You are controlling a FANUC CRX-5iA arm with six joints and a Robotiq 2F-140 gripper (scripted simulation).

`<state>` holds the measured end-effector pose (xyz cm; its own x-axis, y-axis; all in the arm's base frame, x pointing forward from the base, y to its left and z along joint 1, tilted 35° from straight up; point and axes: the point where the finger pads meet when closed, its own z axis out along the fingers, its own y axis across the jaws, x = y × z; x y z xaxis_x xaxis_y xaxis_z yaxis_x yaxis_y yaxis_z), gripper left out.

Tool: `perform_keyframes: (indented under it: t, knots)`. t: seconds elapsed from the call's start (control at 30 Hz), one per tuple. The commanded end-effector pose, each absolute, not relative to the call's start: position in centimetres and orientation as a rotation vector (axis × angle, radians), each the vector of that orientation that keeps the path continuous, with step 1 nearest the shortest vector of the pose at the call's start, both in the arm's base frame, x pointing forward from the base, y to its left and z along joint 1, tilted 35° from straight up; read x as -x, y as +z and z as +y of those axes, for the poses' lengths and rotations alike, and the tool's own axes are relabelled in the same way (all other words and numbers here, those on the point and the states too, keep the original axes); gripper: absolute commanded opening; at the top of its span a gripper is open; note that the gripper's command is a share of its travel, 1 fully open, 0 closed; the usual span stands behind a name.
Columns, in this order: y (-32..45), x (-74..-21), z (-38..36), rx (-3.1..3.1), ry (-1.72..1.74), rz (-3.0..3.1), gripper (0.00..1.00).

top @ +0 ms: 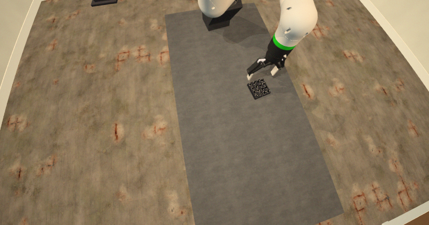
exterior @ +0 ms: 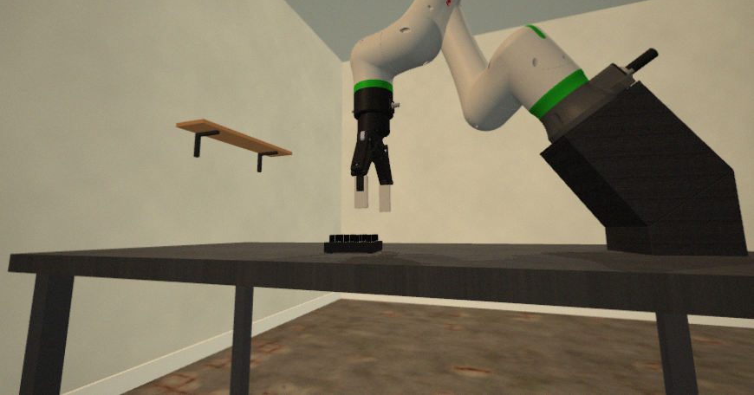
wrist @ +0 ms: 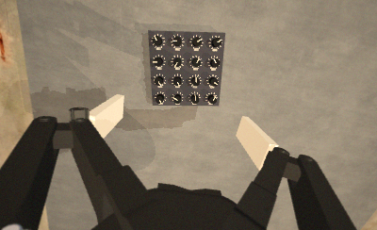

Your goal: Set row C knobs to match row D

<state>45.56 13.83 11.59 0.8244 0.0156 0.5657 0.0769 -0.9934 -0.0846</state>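
Observation:
The black knob box (top: 262, 95) (exterior: 352, 247) (wrist: 187, 72) stands on the table. In the wrist view its printed names lie below the knobs, so row A is at the top. Knob C1 (wrist: 159, 80) and knob C2 (wrist: 177, 80) seem to point down and slightly right, C3 (wrist: 195, 81) up, C4 (wrist: 213, 81) lower right. Knob D1 (wrist: 159, 98) seems to point down and slightly right, D2 (wrist: 177, 99) upper left, D3 (wrist: 195, 98) up, D4 (wrist: 212, 98) upper right. Exact marks are too small to read. My gripper (top: 261, 75) (exterior: 373, 209) (wrist: 183, 116) is open and empty, above the box's level, touching nothing.
The grey table (top: 228, 151) (exterior: 474, 270) carries the box and the arm's black pedestal (exterior: 670, 181). A wooden shelf (exterior: 234, 138) is on the wall behind the table. The gripper's shadow falls beside the box.

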Motion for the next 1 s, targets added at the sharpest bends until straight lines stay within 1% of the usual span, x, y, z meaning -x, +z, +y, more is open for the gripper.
perform_keyframes:
  t: [0.0, 0.47, 0.97]
  knots:
    - [11.6, -45.6, 13.8, 2.901, -0.899, -0.074, 1.0]
    - [11.4, -45.3, 13.8, 2.901, -0.899, -0.074, 1.0]
    - [10.0, -43.4, 13.3, 2.901, -0.899, -0.074, 1.0]
